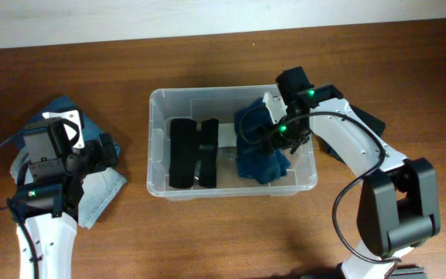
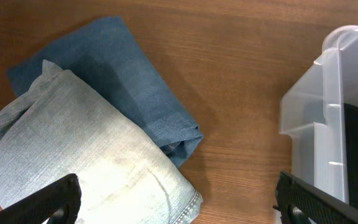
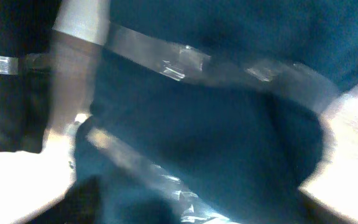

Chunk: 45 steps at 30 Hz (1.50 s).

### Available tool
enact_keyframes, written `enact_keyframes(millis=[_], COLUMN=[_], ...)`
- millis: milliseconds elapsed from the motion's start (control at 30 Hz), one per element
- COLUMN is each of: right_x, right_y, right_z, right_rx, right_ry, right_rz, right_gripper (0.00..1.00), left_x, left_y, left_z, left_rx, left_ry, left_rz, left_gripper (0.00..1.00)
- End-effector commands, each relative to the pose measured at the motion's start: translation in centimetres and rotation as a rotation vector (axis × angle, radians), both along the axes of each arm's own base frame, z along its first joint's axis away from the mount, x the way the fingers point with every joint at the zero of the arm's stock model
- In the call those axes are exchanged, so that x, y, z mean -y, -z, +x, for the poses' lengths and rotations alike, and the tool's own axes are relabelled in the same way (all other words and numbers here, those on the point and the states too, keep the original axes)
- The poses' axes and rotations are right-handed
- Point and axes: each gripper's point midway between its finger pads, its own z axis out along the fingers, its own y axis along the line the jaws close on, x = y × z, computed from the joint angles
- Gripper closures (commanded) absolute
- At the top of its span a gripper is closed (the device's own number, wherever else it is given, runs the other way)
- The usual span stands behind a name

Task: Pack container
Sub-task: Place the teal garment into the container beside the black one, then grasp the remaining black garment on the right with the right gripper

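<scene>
Container [image 1: 156,155] — clear, colourless rectangular bin, rounded corners, rimmed edge. Upright, open-topped, middle of counter [image 1: 207,232], long side left-right. Pale patch [image 1: 228,138] on base — probably white label.

L wrist view: container [image 2: 328,112] cut off by right edge, pale denim [image 2: 86,155] by left and bottom edges. Only the tips of the L gripper [image 2: 178,208] show, at bottom edge. R wrist view is blurred throughout, cloth and clear wall just smears. Overhead: R gripper [image 1: 277,133] tips are buried in dark blue cloth [image 1: 258,155], so can't tell how the jaws stand.
</scene>
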Motion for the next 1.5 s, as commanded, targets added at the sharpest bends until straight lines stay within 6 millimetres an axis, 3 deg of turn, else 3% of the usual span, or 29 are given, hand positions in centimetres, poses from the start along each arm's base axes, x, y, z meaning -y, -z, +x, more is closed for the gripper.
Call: enact_keyframes(millis=[0,100,167,233,267,300,333,367,400,500,567,600,633,767,833,1000,1100,1200,1300,1467], right_x=[1.0,2.8,6.4,10.6,13.0,14.2,17.8,20.1,22.5,25.2,25.8,25.7,25.3,24.7,24.7,24.7,24.5,24.6,25.3,26.3], right_y=[-5.9,-13.0,-19.7,-22.2,-22.5,-22.5,-21.5,-20.2,-17.5,-11.0,-6.6,-5.8,-3.5,2.1,3.8,6.0,5.6,5.3,5.7,5.4], right_z=[1.8,2.8,3.1,2.9,2.7,2.6,2.3,2.1,1.9,1.3,1.2,1.3,1.8,2.8,2.9,2.6,2.4,2.1,1.3,1.3], right_rx=[0.178,0.383,0.583,0.646,0.644,0.636,0.59,0.541,0.455,0.26,0.142,0.119,0.066,-0.048,-0.077,-0.125,-0.124,-0.13,-0.165,-0.149], right_ry=[0.01,0.056,0.199,0.376,0.469,0.513,0.637,0.691,0.743,0.796,0.785,0.782,0.761,0.742,0.743,0.748,0.736,0.741,0.779,0.797], right_rz=[-0.057,-0.113,-0.161,-0.184,-0.193,-0.197,-0.207,-0.196,-0.152,-0.05,0.021,0.046,0.12,0.18,0.183,0.183,0.186,0.176,0.121,0.109], right_gripper=[0.01,0.01,0.01,0.01,0.02,0.02,0.02,0.02,0.01,0.02,0.02,0.03,0.06,0.21,0.31,0.31,0.2,0.15,0.02,0.02], left_x=[0.0,0.0,0.0,0.0,0.0,0.0,0.0,0.0,0.0,0.0,0.0,0.0,0.0,0.0,0.0,0.0,0.0,0.0,0.0,0.0], left_y=[-0.4,-0.4,-0.4,-0.4,-0.4,-0.4,-0.4,-0.4,-0.4,-0.4,-0.4,-0.4,-0.4,-0.4,-0.4,-0.4,-0.4,-0.4,-0.4,-0.4], left_z=[0.3,0.3,0.3,0.3,0.3,0.3,0.3,0.3,0.3,0.3,0.3,0.3,0.3,0.3,0.3,0.3,0.3,0.3,0.3,0.3], left_rx=[0.013,0.012,0.013,0.013,0.013,0.013,0.013,0.013,0.013,0.013,0.012,0.013,0.013,0.012,0.012,0.012,0.013,0.012,0.012,0.014], left_ry=[-0.004,-0.004,-0.004,-0.004,-0.004,-0.004,-0.004,-0.004,-0.004,-0.004,-0.004,-0.004,-0.004,-0.004,-0.004,-0.004,-0.004,-0.004,-0.004,-0.004], left_rz=[-0.013,-0.013,-0.013,-0.013,-0.013,-0.013,-0.013,-0.013,-0.013,-0.013,-0.014,-0.013,-0.013,-0.014,-0.014,-0.014,-0.013,-0.013,-0.013,-0.013], left_gripper=[0.0,0.01,0.01,0.0,0.01,0.01,0.01,0.01,0.01,0.01,0.01,0.01,0.01,0.01,0.01,0.0,0.01,0.01,0.01,0.01])
